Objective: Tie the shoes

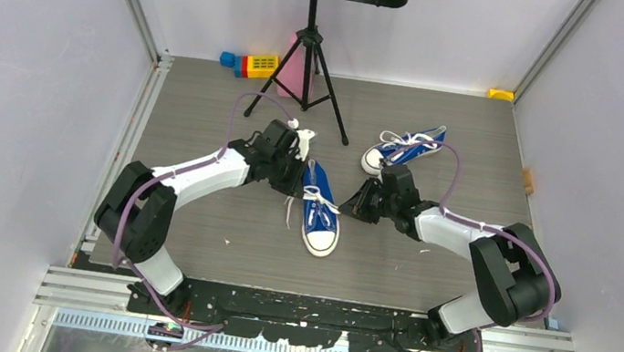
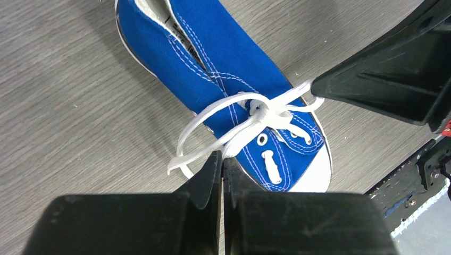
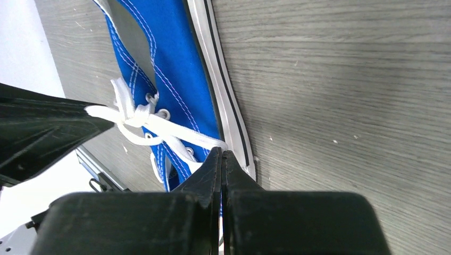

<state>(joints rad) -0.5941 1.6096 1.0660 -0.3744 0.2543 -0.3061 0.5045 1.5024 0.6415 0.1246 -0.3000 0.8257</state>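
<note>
The fingers [image 2: 205, 178] of the left gripper [image 2: 222, 159] are pressed together on a loop of lace [image 2: 202, 114]; its other side is pinched by the right gripper [image 3: 222, 155]. The knot [image 2: 261, 112] is likely meant to be pulled tight. The near shoe [image 1: 319, 209] is set at the middle of the tabletop [image 1: 197, 114], the other shoe [image 1: 403, 147] toward the far right corner. Both arms are bent low and reached inward.

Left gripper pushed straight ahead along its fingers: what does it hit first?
Left gripper, shut on a lace, would likely meet the near shoe by its knot first; depth unclear.
</note>
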